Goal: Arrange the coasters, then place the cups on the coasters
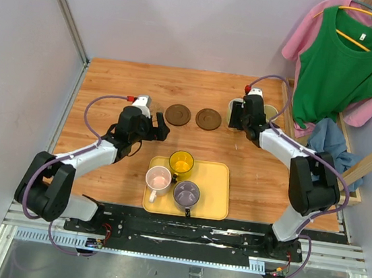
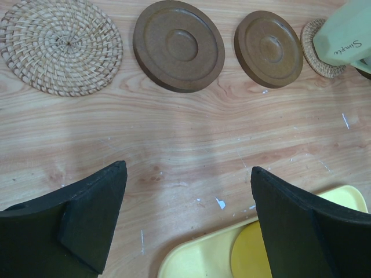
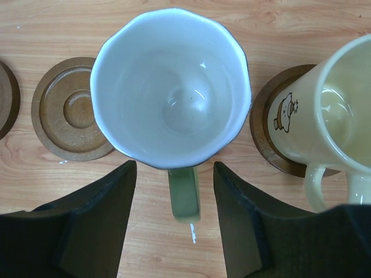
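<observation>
As it stands upright | cup (image 3: 171,92): faceted rim, white inside, green handle

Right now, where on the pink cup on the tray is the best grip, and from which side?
Take the pink cup by its handle, which points at the near rim of the tray, away from the yellow cup. The cup stands upright, so come down from above on the near side, a finger either side of the handle. The open left gripper looks closer.
</observation>
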Controlling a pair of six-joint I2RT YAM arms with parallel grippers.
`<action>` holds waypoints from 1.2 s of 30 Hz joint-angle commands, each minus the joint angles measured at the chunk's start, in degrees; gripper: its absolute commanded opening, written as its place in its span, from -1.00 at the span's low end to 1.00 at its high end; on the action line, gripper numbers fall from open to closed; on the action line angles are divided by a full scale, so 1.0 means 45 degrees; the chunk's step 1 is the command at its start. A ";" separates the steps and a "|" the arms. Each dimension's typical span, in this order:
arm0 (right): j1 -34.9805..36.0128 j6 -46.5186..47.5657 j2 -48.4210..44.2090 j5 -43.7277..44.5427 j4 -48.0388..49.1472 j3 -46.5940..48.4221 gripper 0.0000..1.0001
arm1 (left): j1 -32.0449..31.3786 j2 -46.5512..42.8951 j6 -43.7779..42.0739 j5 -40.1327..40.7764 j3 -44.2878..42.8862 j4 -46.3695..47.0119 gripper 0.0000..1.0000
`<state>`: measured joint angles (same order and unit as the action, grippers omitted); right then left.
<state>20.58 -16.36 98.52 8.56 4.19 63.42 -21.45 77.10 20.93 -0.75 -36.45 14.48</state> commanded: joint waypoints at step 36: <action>0.1303 -0.1654 -0.2051 0.2202 -0.1977 -0.1300 0.32 | 0.0099 -0.1210 0.0102 -0.0138 0.0329 -0.0101 0.84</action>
<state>24.67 -20.78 93.36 12.25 -0.51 58.87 -21.45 73.21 21.30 -1.15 -35.79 13.91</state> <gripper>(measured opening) 0.590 0.917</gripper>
